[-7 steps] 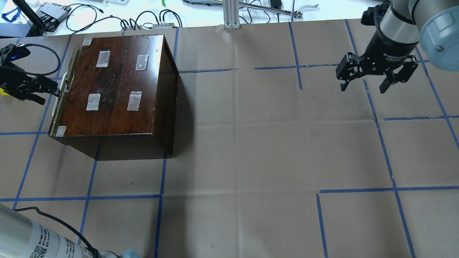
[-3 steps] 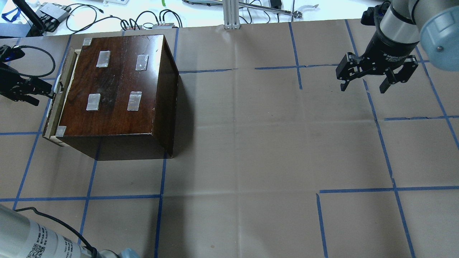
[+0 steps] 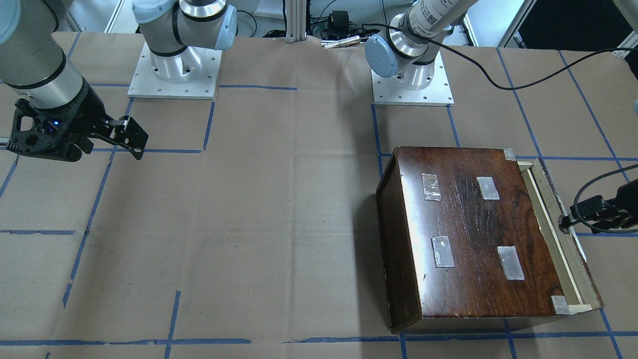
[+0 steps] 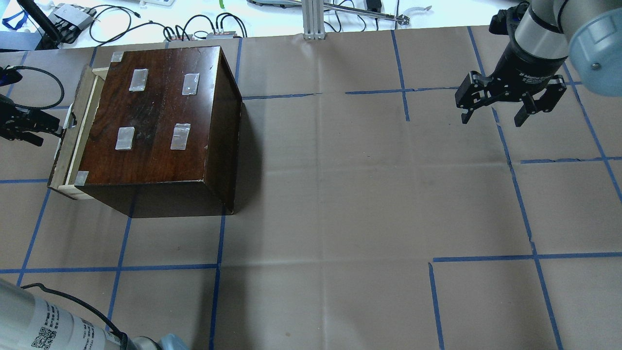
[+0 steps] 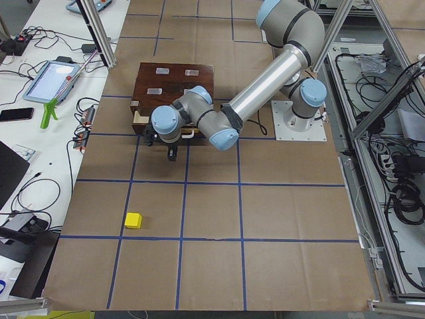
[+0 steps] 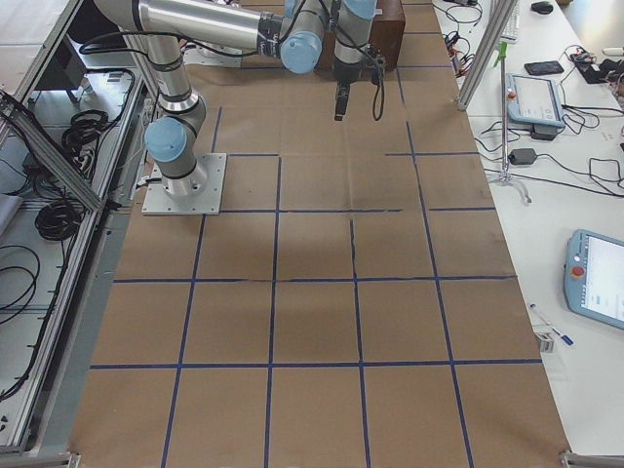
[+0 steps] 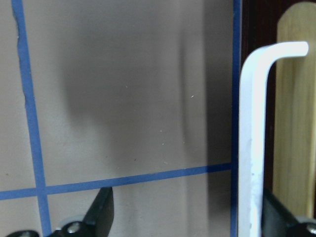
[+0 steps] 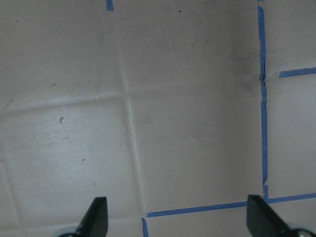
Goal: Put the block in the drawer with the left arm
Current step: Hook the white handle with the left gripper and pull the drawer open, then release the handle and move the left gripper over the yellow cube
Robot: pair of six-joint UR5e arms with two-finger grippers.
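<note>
The yellow block point(image 5: 134, 220) lies on the paper well away from the cabinet point(image 4: 155, 116); it shows only in the exterior left view. The drawer point(image 4: 73, 131) stands a little way out of the cabinet, its pale wood rim showing point(image 3: 553, 234). My left gripper point(image 4: 46, 125) is at the drawer front, open, with the white handle point(image 7: 252, 148) just inside one finger point(image 7: 279, 215). My right gripper point(image 4: 493, 116) hangs open and empty above the paper at the far right.
Brown paper with blue tape lines point(image 4: 340, 194) covers the table. Cables and boxes point(image 4: 146, 24) lie beyond the far edge. The arm bases point(image 3: 174, 65) stand at the robot's side of the table.
My left gripper has moved left and the drawer has slid out of the cabinet with it. The right arm has not moved.
</note>
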